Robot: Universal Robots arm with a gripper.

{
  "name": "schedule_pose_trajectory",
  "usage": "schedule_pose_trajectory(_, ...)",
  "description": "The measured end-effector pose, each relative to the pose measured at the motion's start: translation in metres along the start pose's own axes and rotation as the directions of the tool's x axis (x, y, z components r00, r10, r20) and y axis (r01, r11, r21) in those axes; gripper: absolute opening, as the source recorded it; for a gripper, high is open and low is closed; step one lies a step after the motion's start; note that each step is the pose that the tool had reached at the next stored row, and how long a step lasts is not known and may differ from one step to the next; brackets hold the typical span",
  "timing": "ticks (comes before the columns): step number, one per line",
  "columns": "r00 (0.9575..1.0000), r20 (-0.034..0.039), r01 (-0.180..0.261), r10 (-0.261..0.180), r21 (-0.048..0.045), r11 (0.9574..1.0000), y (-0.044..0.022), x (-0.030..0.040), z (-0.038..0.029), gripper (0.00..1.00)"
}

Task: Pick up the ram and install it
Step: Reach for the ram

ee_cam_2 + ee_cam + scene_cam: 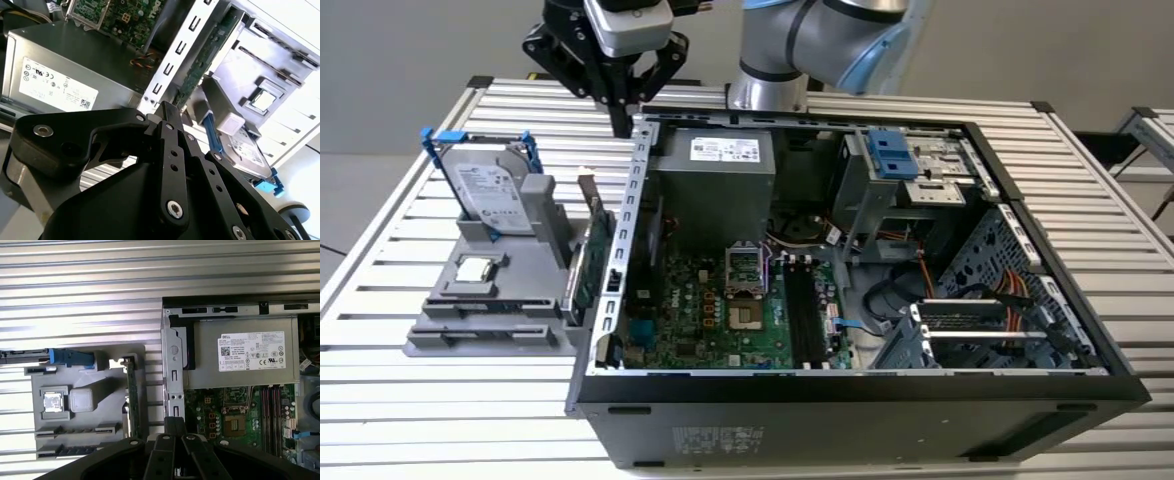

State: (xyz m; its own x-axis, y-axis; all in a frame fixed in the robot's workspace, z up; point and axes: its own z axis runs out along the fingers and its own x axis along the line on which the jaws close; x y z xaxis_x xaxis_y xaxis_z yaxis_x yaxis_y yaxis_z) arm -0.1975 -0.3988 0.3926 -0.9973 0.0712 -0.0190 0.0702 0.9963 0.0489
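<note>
Counts: 1 open computer case [854, 395], with 1 power supply [714, 190] and 1 motherboard [707, 310] inside. 1 grey holder [480, 335] carrying 1 hard drive [491, 195], 1 silver chip [478, 268], 1 ram [132, 400]. 1 arm [814, 40], 1 tool [624, 125]. 1 bench [427, 400] under everything.

In the first wrist view I lose one end of the ram [132, 395] behind the gripper [175, 422], itself cropped at the edge; the exterior view's upper edge crops the arm [807, 40].
</note>
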Motion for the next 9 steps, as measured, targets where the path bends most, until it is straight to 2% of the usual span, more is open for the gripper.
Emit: schedule_pose_trajectory(9, 1.0, -0.0001, 0.0, 0.0, 0.0, 1.0, -0.0005, 0.0073, -0.0002, 0.0)
